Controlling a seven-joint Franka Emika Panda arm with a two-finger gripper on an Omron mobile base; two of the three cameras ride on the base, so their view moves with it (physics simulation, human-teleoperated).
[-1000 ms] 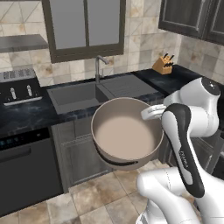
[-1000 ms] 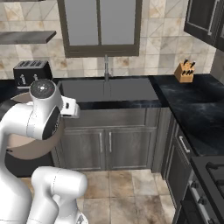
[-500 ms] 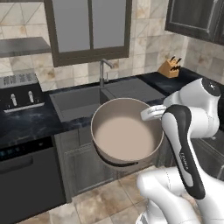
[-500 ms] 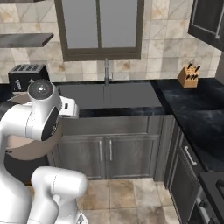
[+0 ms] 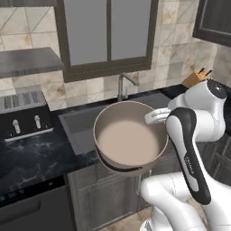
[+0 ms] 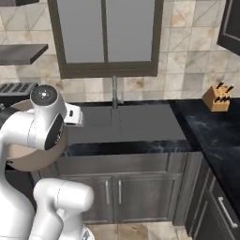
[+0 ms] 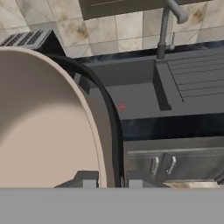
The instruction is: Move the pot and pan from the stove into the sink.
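So on the far left of the left base view there's a silver toaster (image 5: 23, 113) sitting on the black marble bench (image 5: 40, 155), with a grey shelf (image 5: 27, 62) on the tiled wall above it. Moving right, the big tan pot (image 5: 130, 136) is up in the air, tipped so its pale inside faces the camera, hanging in front of the bench edge and partly covering the dark sink (image 5: 79, 128). The steel faucet (image 5: 124, 85) stands behind the pot's rim, under the dark-framed window (image 5: 107, 36). Right of that the white arm curls around, and the fingers (image 7: 111, 183) are pinched narrow on the pot's rim: in the hand view the two dark tips sit either side of the rim wall, pot interior to the left, dark outer wall to the right. Further right there's a wooden knife block (image 5: 197, 78) in the corner.

From the right base view the pot (image 6: 29, 160) peeks out tan behind the arm at the left, the sink (image 6: 96, 117) basin is mid-picture with the drainboard next to it, the faucet (image 6: 115, 91) behind, and the knife block (image 6: 218, 97) on the bench (image 6: 211, 136) at the right. Grey cabinet doors (image 6: 136, 192) run below.
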